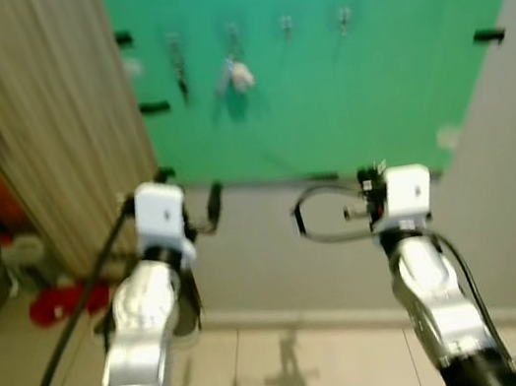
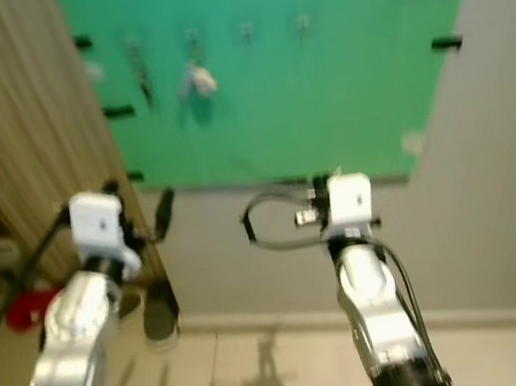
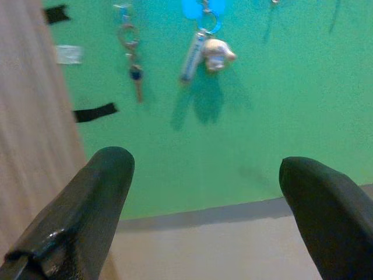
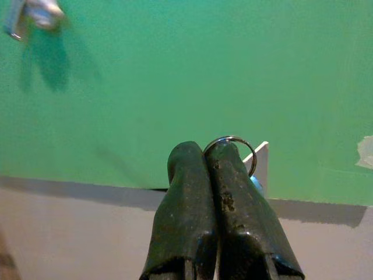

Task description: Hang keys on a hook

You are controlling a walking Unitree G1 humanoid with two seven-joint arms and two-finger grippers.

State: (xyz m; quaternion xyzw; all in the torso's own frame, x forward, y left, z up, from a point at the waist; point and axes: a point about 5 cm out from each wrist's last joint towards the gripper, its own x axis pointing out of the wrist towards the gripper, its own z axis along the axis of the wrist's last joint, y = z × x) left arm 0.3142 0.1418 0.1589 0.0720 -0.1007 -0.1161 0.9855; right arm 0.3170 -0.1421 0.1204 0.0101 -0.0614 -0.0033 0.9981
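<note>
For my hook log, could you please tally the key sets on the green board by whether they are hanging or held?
Hanging on hooks: 2, the single key and the charm bunch.
Held in the right gripper: 1, the key ring.
Total: 3.

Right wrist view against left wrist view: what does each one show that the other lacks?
Right wrist view alone: the right gripper, its two black fingers pressed together on a silver key ring with a white tag beside it.

Left wrist view alone: the left gripper with fingers spread apart and nothing between them, a small key on a ring hanging on the board, and a wood-grain panel at the side.

Both: the green wall board, the grey wall under it, and a hanging keychain with a pale charm.
</note>
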